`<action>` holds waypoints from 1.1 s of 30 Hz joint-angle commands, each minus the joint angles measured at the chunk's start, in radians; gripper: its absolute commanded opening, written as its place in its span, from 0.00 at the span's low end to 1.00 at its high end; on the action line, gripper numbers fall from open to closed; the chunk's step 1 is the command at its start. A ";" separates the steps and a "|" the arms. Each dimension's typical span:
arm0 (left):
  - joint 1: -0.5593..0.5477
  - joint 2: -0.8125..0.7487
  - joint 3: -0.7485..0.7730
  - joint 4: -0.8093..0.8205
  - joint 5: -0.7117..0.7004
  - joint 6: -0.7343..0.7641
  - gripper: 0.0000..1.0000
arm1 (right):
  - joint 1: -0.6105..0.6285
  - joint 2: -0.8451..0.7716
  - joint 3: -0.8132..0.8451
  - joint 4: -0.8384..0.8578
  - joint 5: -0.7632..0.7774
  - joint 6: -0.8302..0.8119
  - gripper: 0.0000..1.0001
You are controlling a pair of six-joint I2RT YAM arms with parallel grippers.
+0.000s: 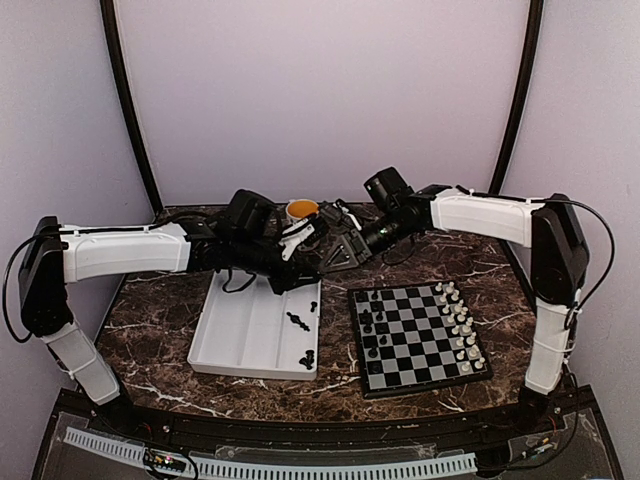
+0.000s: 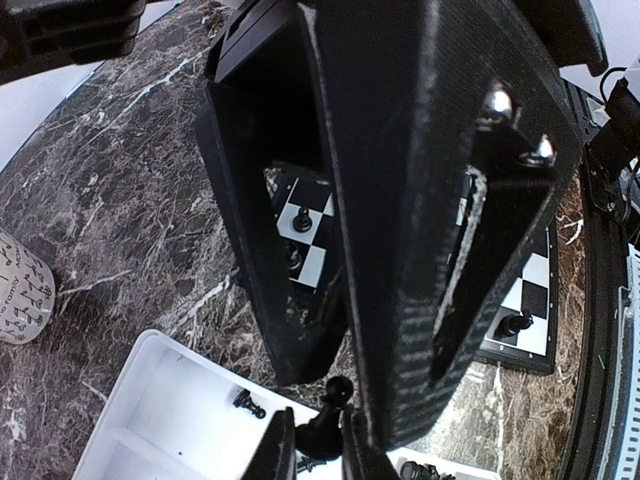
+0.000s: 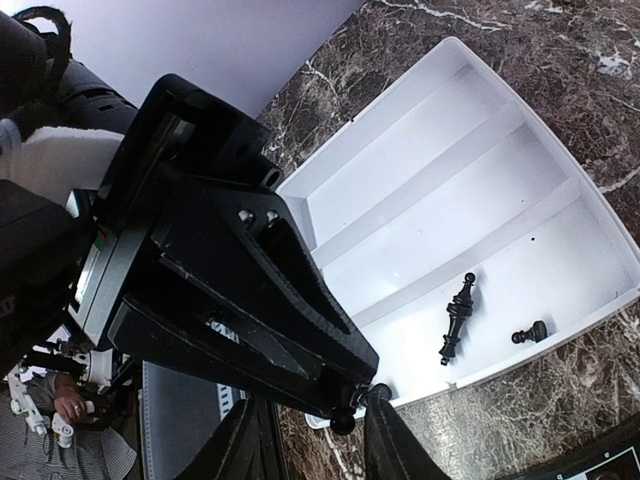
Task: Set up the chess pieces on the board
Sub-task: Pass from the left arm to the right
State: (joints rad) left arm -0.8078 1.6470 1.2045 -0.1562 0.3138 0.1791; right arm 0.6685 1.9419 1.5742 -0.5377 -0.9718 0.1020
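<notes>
**Black chessman held between two arms**

My left pincer (image 2: 315, 447) is closed tight on a small black chessman (image 2: 332, 400). It grips the piece low on the body, so the round head sticks out beyond my fingertips. My right pincer (image 3: 318, 438) faces it nose to nose, jaws parted roughly halfway, with one finger on either side of that same piece (whether either pad actually touches it, I cannot tell).

The two meet in the air over the dark marble table (image 1: 150, 330), just past the far corner of the white tray (image 1: 235, 345) and near the mug (image 1: 302, 210).

The board (image 1: 418, 347) lies flat just beside the tray, on its right. Its left two files hold black chessmen (image 1: 367, 322) and its right two hold white chessmen (image 1: 460, 325), all standing.

In the tray compartment nearest the board, a tall black piece (image 3: 456, 320) and a smaller black piece (image 3: 530, 334) lie on their sides, a little apart.
</notes>
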 commanded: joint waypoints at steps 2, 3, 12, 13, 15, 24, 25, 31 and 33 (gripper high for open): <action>0.000 -0.021 0.005 0.023 0.018 -0.006 0.09 | -0.002 0.022 -0.012 0.054 -0.038 0.033 0.35; 0.001 -0.021 0.006 0.024 0.015 -0.006 0.09 | -0.001 0.023 -0.013 0.056 -0.040 0.035 0.34; 0.001 -0.026 0.004 0.025 -0.004 -0.002 0.09 | -0.001 0.030 -0.026 0.070 -0.040 0.052 0.29; 0.001 -0.026 0.004 0.024 -0.006 -0.002 0.09 | -0.002 0.031 -0.027 0.071 -0.040 0.054 0.28; 0.000 -0.028 0.002 0.025 -0.011 0.000 0.09 | -0.001 0.032 -0.032 0.076 -0.042 0.059 0.24; 0.002 -0.039 -0.008 0.039 -0.029 -0.001 0.09 | -0.001 0.038 -0.038 0.092 -0.047 0.074 0.15; 0.001 -0.040 -0.008 0.040 -0.031 -0.002 0.09 | -0.001 0.038 -0.039 0.094 -0.048 0.074 0.13; 0.002 -0.037 -0.008 0.043 -0.028 -0.004 0.16 | -0.003 0.041 -0.030 0.081 -0.036 0.057 0.04; 0.001 -0.037 -0.009 0.039 -0.023 -0.002 0.22 | -0.004 0.040 -0.014 0.053 -0.013 0.027 0.04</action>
State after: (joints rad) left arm -0.8078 1.6470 1.2026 -0.1505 0.2878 0.1795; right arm 0.6640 1.9713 1.5467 -0.4656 -0.9981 0.1699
